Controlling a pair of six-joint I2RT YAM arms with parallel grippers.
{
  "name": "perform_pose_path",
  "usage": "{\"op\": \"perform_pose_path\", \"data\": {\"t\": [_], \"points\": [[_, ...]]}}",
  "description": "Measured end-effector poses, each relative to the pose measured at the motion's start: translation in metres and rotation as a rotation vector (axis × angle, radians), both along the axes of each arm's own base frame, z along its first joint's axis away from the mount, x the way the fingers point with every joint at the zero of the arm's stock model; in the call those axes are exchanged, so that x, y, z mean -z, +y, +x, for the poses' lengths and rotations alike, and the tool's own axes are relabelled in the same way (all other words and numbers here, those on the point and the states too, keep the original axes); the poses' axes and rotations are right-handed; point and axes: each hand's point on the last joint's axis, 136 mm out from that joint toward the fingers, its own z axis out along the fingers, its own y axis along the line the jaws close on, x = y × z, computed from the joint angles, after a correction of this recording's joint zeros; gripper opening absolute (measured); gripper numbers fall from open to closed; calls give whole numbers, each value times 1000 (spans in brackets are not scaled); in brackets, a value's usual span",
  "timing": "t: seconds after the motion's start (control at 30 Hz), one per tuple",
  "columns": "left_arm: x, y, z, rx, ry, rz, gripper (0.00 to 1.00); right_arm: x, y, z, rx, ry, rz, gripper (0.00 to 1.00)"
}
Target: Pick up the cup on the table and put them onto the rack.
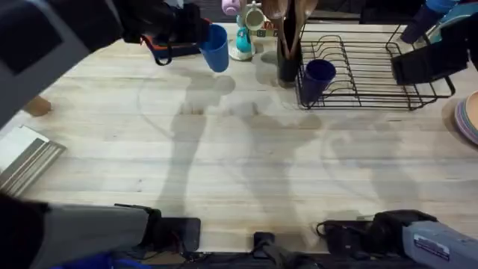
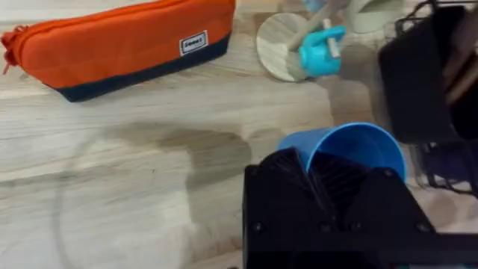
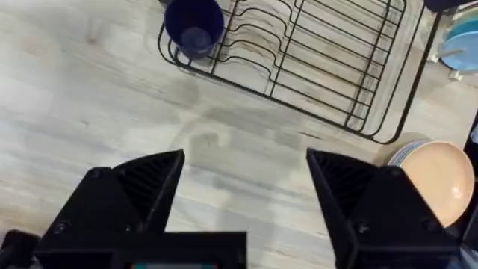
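Observation:
My left gripper (image 1: 203, 33) is shut on the rim of the bright blue cup (image 1: 216, 48), holding it above the table at the back, left of the rack. In the left wrist view the cup (image 2: 351, 146) shows open-mouthed between the black fingers of the left gripper (image 2: 340, 168). The dark navy cup (image 1: 318, 75) stands in the near left corner of the black wire rack (image 1: 358, 104). From the right wrist view, my right gripper (image 3: 246, 161) is open with nothing in it, well short of the rack (image 3: 299, 107) and the navy cup (image 3: 193, 28).
An orange pencil case (image 2: 119, 45) lies to the left of the held cup. A dark utensil holder (image 1: 287, 63) with wooden utensils stands just left of the rack, small mugs (image 1: 250, 19) behind it. Stacked plates (image 3: 437, 179) sit right of the rack. A notebook (image 1: 26, 153) lies at the left edge.

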Motion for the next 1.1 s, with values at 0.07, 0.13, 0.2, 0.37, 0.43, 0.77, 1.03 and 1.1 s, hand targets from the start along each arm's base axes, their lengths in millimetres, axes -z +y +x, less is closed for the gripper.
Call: {"op": "perform_pose_path", "data": {"t": [0.07,0.13,0.2,0.37,0.43,0.77,1.03,1.1], "points": [[-7,-4,-7,17,-7,4,41,0,0,0,0,0,0,992],[-15,-12,-15,43,-19,7,41,0,0,0,0,0,0,992],[-24,-22,-22,73,-38,10,41,0,0,0,0,0,-1,992],[-50,-46,-39,162,-111,18,39,0,-9,-7,50,6,-27,992],[-59,-54,-46,193,-136,16,40,-3,-12,-11,72,-7,-32,992],[-72,-106,-72,343,-173,2,40,-27,-20,-36,114,-124,-33,992],[-95,-139,-79,422,-262,-30,39,-23,-21,-52,132,-151,-14,992],[-98,-145,-80,436,-276,-36,39,-17,-20,-54,136,-153,-6,992]]}}
